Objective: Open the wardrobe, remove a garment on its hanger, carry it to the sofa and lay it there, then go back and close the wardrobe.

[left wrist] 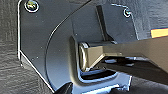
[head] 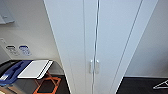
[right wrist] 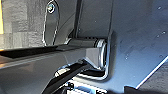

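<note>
Setting: white wall, dark floor.
Wardrobe (head: 100, 37): doors shut, handles (head: 94, 66) paired centrally.
Claws: state cannot be told.
Advice: approach squarely, grip one handle.

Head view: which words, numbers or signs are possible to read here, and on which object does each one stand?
No text can be read in any view.
Two round-cornered stickers on the wall left of the wardrobe: they bear print, but it is too blurred to read.
Wardrobe doors and handles: no lettering shows.
White board lower left: no lettering shows.
</note>
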Tool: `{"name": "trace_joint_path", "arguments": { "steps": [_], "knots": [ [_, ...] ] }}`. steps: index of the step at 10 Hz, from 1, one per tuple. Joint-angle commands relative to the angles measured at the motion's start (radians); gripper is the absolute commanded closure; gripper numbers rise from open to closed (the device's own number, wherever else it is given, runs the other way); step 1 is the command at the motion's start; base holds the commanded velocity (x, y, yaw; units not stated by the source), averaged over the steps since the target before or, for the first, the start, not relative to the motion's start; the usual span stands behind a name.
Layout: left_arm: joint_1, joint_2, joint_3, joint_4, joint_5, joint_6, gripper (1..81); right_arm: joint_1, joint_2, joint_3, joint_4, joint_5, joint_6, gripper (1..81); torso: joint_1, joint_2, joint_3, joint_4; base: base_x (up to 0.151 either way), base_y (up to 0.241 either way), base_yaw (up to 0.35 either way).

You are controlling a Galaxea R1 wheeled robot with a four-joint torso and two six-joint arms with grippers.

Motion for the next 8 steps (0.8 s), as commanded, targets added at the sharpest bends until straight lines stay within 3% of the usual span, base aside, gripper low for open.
{"name": "trace_joint_path", "arguments": {
  "steps": [1, 4, 8],
  "knots": [
    [-0.017, -0.002, 0.011, -0.007, 0.061, 0.005, 1.0, 0.026, 0.001, 0.014, -0.005, -0.070, -0.002, 1.0, 0.000, 0.000, 0.000, 0.000, 0.000, 0.000, 0.000],
    [-0.025, -0.051, 0.086, -0.007, 0.063, -0.001, 1.0, 0.051, -0.057, 0.105, 0.001, -0.071, 0.001, 1.0, 0.000, 0.000, 0.000, 0.000, 0.000, 0.000, 0.000],
    [-0.060, -0.218, 0.314, -0.010, 0.067, -0.007, 1.0, 0.100, -0.173, 0.252, 0.006, -0.071, 0.011, 1.0, 0.000, 0.000, 0.000, 0.000, 0.000, 0.000, 0.000]
  ]
}}
